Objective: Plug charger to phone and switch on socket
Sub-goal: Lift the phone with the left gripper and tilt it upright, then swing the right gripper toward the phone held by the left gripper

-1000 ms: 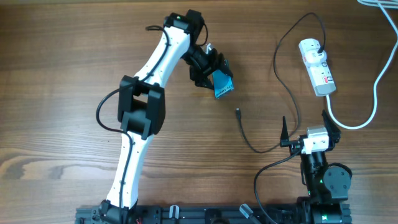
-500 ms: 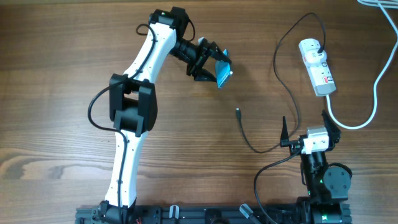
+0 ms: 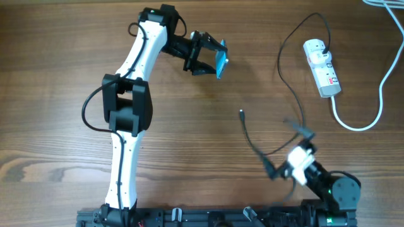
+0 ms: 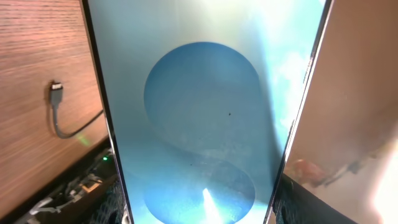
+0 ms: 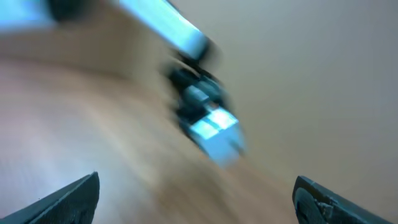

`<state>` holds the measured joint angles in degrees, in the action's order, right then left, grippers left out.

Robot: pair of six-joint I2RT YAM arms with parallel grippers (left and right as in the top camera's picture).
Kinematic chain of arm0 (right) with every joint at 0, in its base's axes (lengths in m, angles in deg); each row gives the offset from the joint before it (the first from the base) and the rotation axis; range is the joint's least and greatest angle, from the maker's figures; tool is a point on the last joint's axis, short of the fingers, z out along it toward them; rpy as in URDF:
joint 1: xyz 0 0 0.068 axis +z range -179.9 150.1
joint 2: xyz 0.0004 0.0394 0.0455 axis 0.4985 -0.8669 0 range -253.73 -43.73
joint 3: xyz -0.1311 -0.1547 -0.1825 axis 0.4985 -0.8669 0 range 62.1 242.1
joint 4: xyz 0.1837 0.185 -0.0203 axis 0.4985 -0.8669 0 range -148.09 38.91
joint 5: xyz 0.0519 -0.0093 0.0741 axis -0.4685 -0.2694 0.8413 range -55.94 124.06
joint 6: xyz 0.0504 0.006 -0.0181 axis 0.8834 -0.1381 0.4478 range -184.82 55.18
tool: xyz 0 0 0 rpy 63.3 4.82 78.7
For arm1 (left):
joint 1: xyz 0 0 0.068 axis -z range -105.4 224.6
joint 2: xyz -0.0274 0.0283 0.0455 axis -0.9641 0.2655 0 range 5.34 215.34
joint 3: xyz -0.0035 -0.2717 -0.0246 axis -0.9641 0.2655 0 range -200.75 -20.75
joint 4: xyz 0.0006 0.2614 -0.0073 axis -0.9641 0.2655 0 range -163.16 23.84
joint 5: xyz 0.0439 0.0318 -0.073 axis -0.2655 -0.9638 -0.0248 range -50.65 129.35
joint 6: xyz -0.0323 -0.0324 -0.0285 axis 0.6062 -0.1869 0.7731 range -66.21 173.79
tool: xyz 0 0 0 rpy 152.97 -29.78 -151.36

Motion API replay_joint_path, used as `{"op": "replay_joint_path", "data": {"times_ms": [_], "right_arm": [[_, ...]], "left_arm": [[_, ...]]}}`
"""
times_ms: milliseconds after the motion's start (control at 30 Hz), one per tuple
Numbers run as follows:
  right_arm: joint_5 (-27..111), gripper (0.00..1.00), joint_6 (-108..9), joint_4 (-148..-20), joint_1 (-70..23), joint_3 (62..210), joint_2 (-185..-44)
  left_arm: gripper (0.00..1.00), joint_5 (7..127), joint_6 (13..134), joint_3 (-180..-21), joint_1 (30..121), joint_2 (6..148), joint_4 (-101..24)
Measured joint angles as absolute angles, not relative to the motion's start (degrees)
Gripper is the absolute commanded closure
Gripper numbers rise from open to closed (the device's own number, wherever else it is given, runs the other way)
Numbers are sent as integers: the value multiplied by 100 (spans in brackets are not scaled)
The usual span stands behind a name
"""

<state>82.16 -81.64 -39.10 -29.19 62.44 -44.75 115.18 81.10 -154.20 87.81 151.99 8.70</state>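
The phone, its teal screen lit, is held off the table on edge in my left gripper, which is shut on its long sides. In the left wrist view the phone fills the frame between the dark fingers. The charger loops across the right half of the table, and its black plug tip lies loose on the wood, also seen as the plug tip. The socket lies at the far right. My right gripper hangs open and empty over the cable; its wrist view is blurred.
A thick white cord curves from the socket toward the right edge and back corner. The right arm's base sits at the near right. The left arm stretches up the table's left-centre.
My left arm has carried the phone up and slightly toward the far side, tilting it on edge. My right gripper has swung up and turned toward the left, over the cable.
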Motion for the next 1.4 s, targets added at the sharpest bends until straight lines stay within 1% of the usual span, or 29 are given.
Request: {"op": "replay_joint_path", "data": {"times_ms": [100,133,167,233,300,433,533,633,800,867,900,967,1033,1067,1133,1233,1300,1400], "right_arm": [[9223,0,-8002,-2839,-2919,6242,-4483],[9370,0,-7768,-2341,-2919,6244,-4486],[9573,0,-7560,-1558,-2919,6255,-4488],[9479,0,-7093,-649,-2921,6260,-4499],[9272,0,-6745,-363,-2919,6371,-4494],[8856,0,-6435,-719,-2919,6830,-4551],[8660,0,-6498,-1418,-2919,7702,-4870],[8511,0,-6599,-2953,-2917,9018,-5441],[8098,0,-6634,-6413,-2919,11409,-6903],[8238,0,-6594,-7392,-2921,12084,-7454],[8441,0,-6555,-7670,-2923,12393,-7779],[8996,0,-6417,-7715,-2923,12685,-8232],[9711,0,-6188,-7495,-2919,12784,-8579],[10019,0,-6039,-7226,-2919,12784,-8726],[10697,0,-5313,-6382,-2919,12819,-9135],[11066,0,-4087,-5364,-2919,12830,-9561],[11073,1,-3340,-5193,-2919,12832,-9744],[10948,0,-2577,-5250,-2919,12832,-9884]], "left_arm": [[34,11640,8107,-15420,8676,15199,868],[34,11680,8110,-15418,8646,15199,872],[34,11785,8107,-15418,8591,15199,868],[34,11887,8110,-15418,8541,15199,868],[35,11962,8107,-15418,8506,15199,870],[35,12073,8110,-15409,8493,15199,874],[35,12263,8110,-15409,8493,15199,874],[36,12460,8110,-15407,8493,15199,874],[36,12609,8110,-15407,8493,15199,879],[36,12631,8110,-15403,8493,15199,888],[36,12635,8110,-15403,8493,15199,888],[36,12646,8110,-15403,8493,15199,890],[36,12648,8110,-15403,8493,15199,890],[36,12648,8110,-15403,8493,15199,890],[36,12648,8110,-15403,8493,15199,890],[36,12648,8110,-15398,8491,15199,890],[36,12648,8110,-15398,8486,15199,890],[36,12648,8110,-15398,8464,15199,894]]}}
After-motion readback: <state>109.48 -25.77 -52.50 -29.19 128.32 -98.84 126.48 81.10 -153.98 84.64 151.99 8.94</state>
